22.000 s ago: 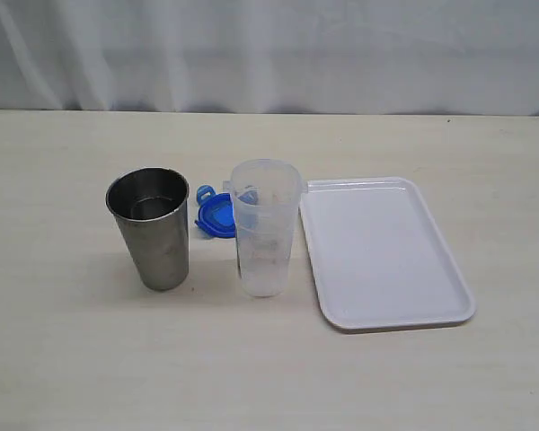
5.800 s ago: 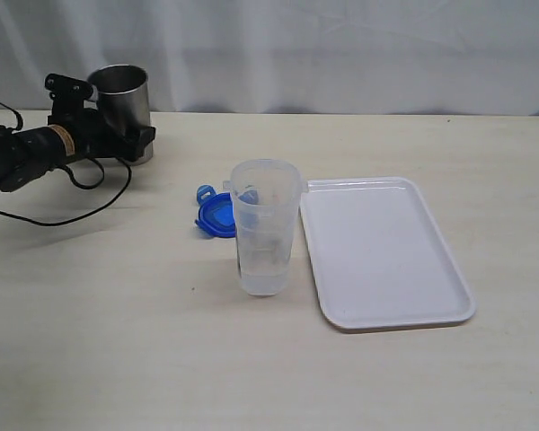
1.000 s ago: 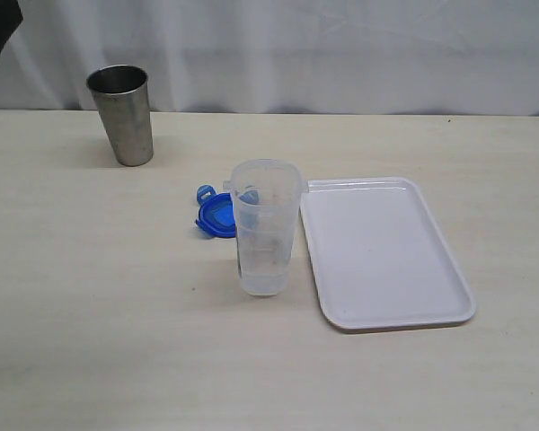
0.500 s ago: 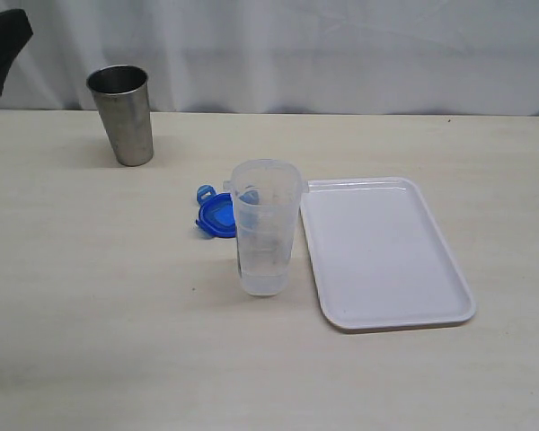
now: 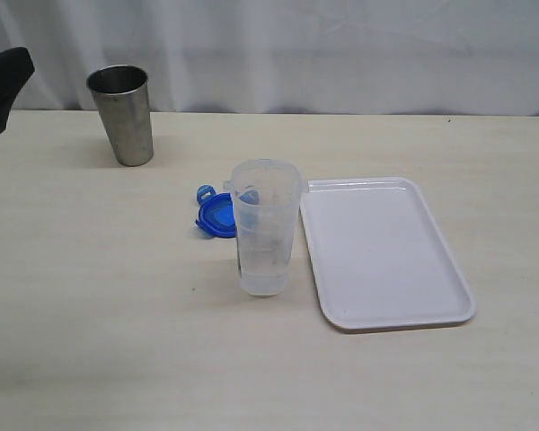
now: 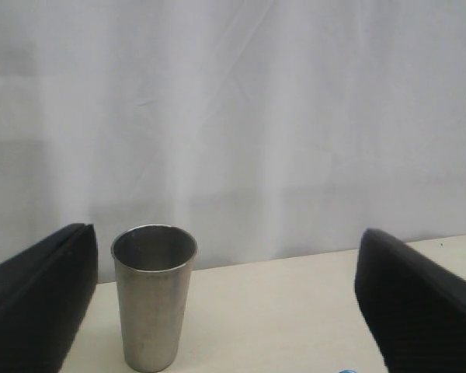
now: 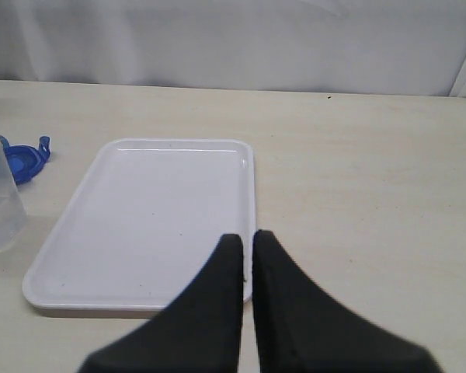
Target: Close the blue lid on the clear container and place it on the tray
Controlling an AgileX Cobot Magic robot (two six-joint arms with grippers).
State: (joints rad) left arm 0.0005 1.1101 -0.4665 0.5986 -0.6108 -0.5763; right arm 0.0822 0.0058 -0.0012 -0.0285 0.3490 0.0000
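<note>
Clear container (image 5: 267, 229): upright on the tabletop (image 5: 117, 341), mouth open, just beside the tray's left rim; what is inside I cannot tell.
Blue lid (image 5: 216, 215): lies on the tabletop behind the container, partly hidden by it.
Tray (image 5: 386, 251): white, low rim.
Steel cup (image 5: 121, 115): upright, far left, well apart.
Left pincer (image 6: 225, 256): released, jaws wide, facing the cup.
Right pincer (image 7: 247, 241): clenched, grasping nothing, pointing at the tray.

Bright, even, diffuse light, without glare. The steel cup (image 5: 121, 115) and the clear container (image 5: 266, 229) cast only faint, soft shadows on the counter (image 5: 117, 314), which dims toward its near left corner. The left fingers (image 6: 31, 311), close to the lens, look slightly blurred.
</note>
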